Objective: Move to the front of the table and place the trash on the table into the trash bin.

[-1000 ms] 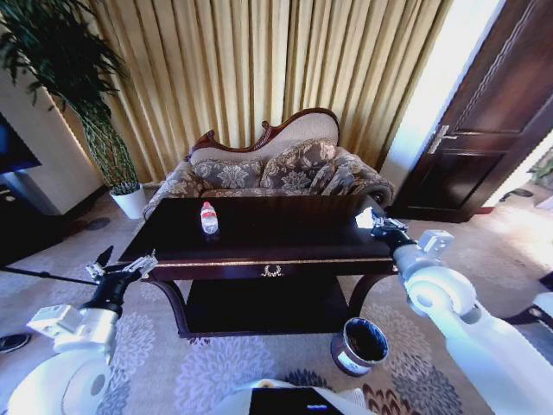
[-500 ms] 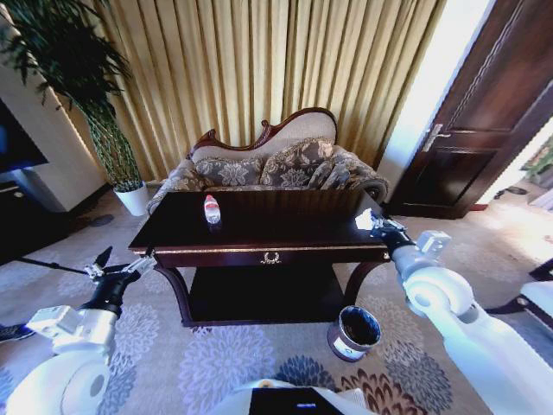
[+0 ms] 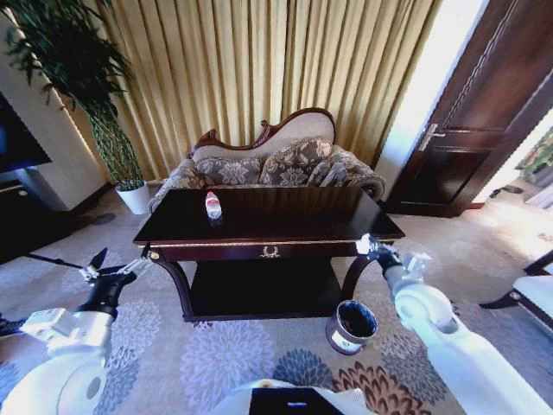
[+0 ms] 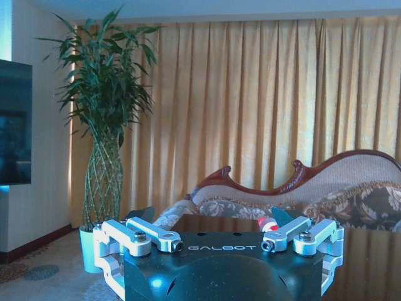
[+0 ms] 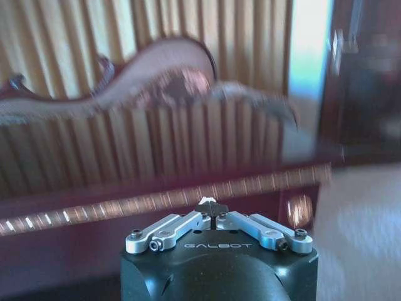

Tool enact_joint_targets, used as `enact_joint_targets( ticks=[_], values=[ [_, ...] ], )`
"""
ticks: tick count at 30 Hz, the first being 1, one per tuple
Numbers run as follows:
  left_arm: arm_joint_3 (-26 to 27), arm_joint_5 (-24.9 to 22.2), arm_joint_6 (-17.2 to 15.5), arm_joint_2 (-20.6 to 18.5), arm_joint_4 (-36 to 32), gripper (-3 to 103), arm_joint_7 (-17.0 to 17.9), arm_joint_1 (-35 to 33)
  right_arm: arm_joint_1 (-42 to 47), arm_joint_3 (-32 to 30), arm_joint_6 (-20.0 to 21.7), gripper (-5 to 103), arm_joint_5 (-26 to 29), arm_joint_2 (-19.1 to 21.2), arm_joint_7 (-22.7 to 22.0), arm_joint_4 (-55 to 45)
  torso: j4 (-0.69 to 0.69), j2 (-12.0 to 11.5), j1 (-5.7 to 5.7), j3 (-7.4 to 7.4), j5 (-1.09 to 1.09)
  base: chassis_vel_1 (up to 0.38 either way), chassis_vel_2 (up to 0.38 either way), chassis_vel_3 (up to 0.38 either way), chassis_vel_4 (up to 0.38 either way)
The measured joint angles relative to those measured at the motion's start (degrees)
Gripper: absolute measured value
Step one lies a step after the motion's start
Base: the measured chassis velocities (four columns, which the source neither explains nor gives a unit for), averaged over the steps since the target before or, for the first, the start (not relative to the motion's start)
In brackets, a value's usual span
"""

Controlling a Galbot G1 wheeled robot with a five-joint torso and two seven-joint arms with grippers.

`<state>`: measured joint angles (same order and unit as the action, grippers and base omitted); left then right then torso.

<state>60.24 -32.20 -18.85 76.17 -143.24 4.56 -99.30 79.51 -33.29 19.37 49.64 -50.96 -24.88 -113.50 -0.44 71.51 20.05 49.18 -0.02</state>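
Between the two end effectors, in the head view, stands the table [image 3: 285, 226], facing the robot with its front edge, so the robot seems to be nearly in position before it. The left end effector [image 3: 117, 270] is held raised just beside the table's left front corner with its fingers spread and nothing between them, probably kept ready for a grasp. The right end effector [image 3: 373, 249] is held near the right front corner; something white shows at its tip. The bottle [image 3: 212, 206], one piece of trash, stands upright on the far left part of the table top, beyond the left end effector. The trash bin [image 3: 351, 327] sits on the carpet below the right end effector, near the table's right leg. From the left wrist view, the left end effector [image 4: 213, 221] is wide apart and the bottle's red cap [image 4: 268, 224] appears ahead near one finger. From the right wrist view, the right end effector [image 5: 213, 207] is pressed together on a small white scrap [image 5: 208, 202], with the table's edge [image 5: 163, 200] ahead.
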Motion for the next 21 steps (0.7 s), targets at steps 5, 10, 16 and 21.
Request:
enact_joint_targets(
  ticks=[5, 10, 16, 21],
  values=[
    [0.5, -0.8, 0.0, 0.5, 0.0, 100, 0.0, 0.1, -2.6, 3.5, 0.5, 0, -1.5, -3.1, -0.8, 10.3, 0.01, 0.0, -0.02, -0.01, 0.00, 0.000, 0.000, 0.000, 0.000],
    [0.6, -0.9, 0.0, 0.8, 0.0, 100, -0.1, 0.1, -5.1, 5.8, -0.7, 0, -7.5, -6.2, 1.9, 23.1, 0.01, 0.0, -0.01, 0.00, 0.00, 0.000, 0.000, 0.000, 0.000],
    [0.7, -1.4, 0.1, 0.6, 0.0, 100, -0.1, 0.3, -9.5, 7.3, -3.3, 0, -13.3, -9.5, 3.3, 38.2, -0.01, 0.0, -0.02, -0.01, 0.01, 0.000, 0.000, 0.000, 0.000],
    [0.7, -1.4, 0.2, 0.6, 0.0, 100, -0.1, 0.1, -13.3, 7.9, -6.1, 0, -16.2, -11.0, 3.3, 45.8, 0.00, 0.0, -0.01, -0.01, 0.00, 0.000, 0.000, 0.000, 0.000]
  ],
)
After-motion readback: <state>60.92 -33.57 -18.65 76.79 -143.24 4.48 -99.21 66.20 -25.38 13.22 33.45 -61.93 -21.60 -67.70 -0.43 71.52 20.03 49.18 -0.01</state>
